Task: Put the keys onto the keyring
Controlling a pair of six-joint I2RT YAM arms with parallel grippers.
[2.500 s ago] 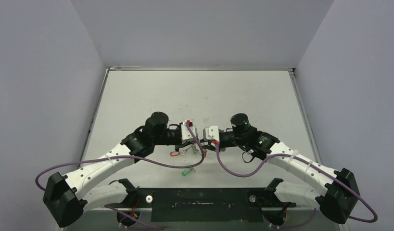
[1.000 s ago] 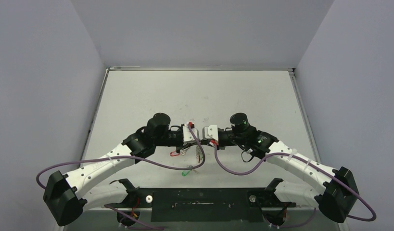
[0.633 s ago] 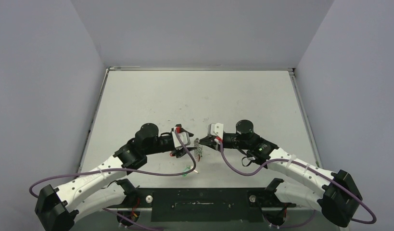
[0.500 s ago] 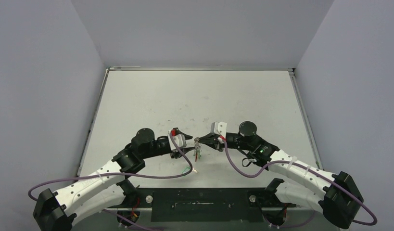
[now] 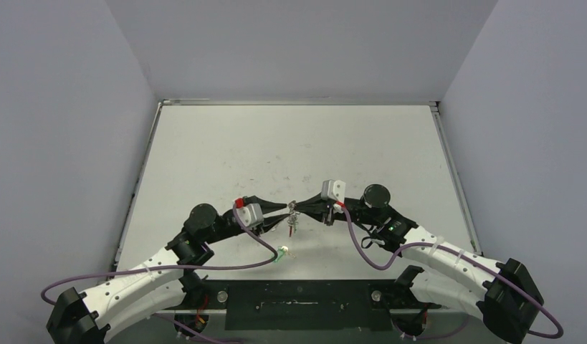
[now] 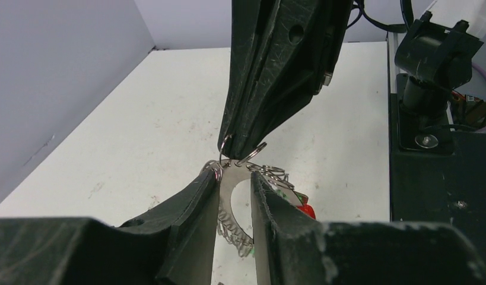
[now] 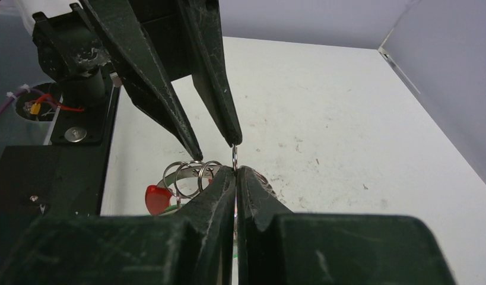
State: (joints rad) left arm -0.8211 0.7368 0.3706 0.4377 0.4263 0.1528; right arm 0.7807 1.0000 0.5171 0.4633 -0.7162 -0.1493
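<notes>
Two grippers stood nose to nose at the keyring (image 5: pixel 292 215), which seemed to hang off the table (image 5: pixel 290 143) between them. My right gripper (image 7: pixel 235 172) was pinched fully closed on one thin silvery loop of the ring's fringe. The left gripper (image 6: pixel 234 178) stood narrow, its fingers either side of the ring's flat silver part. I could not tell whether they were bearing on it or merely straddling it. Something red dangled under the keyring, but I couldn't say whether it was tag or arc.

One green-tagged key (image 5: pixel 281 252) lay loose on the table, on the arm-base side of the keyring and a touch toward the left arm, well apart from the ring. Its long axis seemed to slant, metal end toward the keyring. I judged the left arm the nearer one for fetching it, provided the right held the ring.
</notes>
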